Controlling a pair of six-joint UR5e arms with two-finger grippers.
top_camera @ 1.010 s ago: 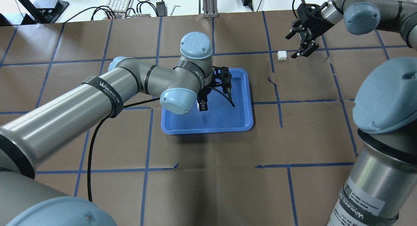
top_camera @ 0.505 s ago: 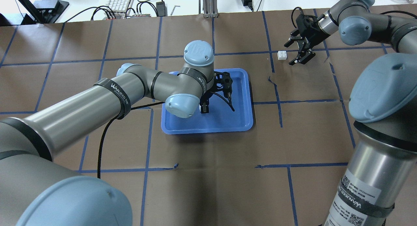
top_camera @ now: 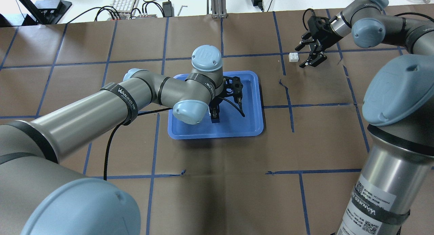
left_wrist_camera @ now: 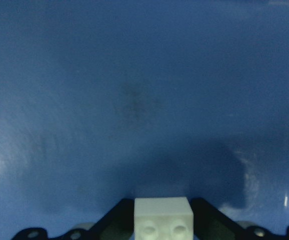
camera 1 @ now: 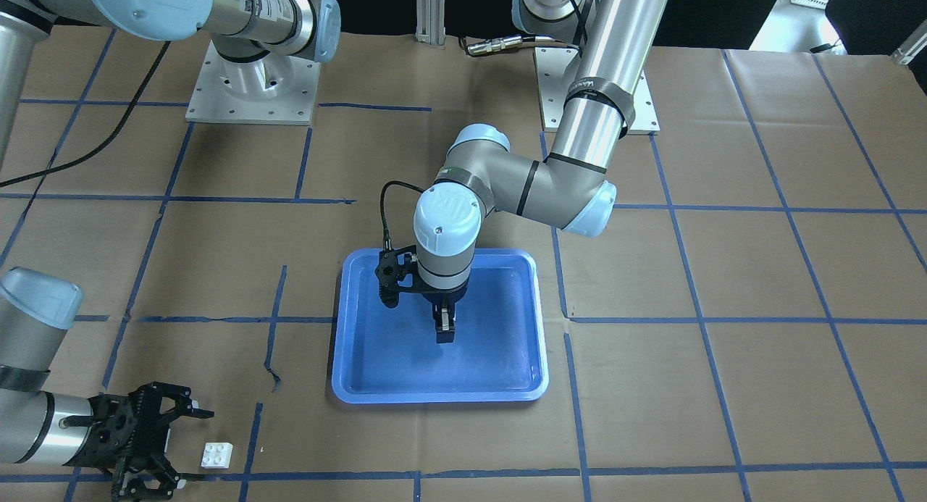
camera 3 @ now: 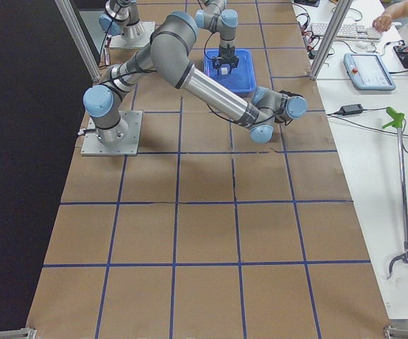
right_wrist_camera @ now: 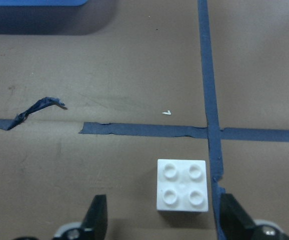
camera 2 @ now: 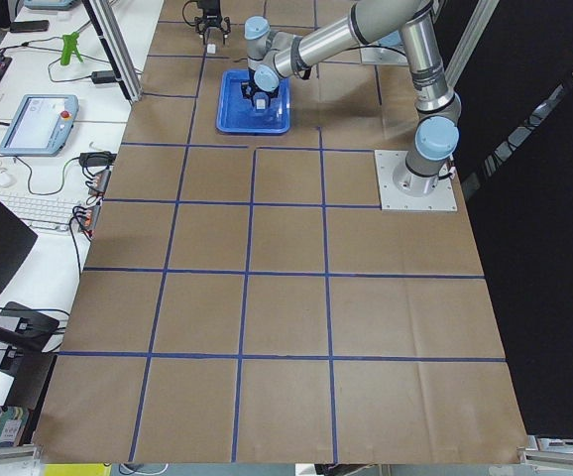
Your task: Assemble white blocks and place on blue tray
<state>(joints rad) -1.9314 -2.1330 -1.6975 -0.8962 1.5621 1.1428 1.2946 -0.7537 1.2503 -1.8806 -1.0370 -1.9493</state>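
White loose block (right_wrist_camera: 182,192) could be nudged aside by the spread-fingered right gripper (top_camera: 303,57), leaving the block (left_wrist_camera: 163,216) being released from the left gripper (camera 1: 443,333) unmated.

My left hand (top_camera: 215,115) hangs low over the tray (top_camera: 252,126), its fingers opening and pointing down. My right hand (top_camera: 301,57) is well apart from it at the worktop's (top_camera: 217,180) far right, fingers spread, with a white block (top_camera: 293,57) just beside their tips.
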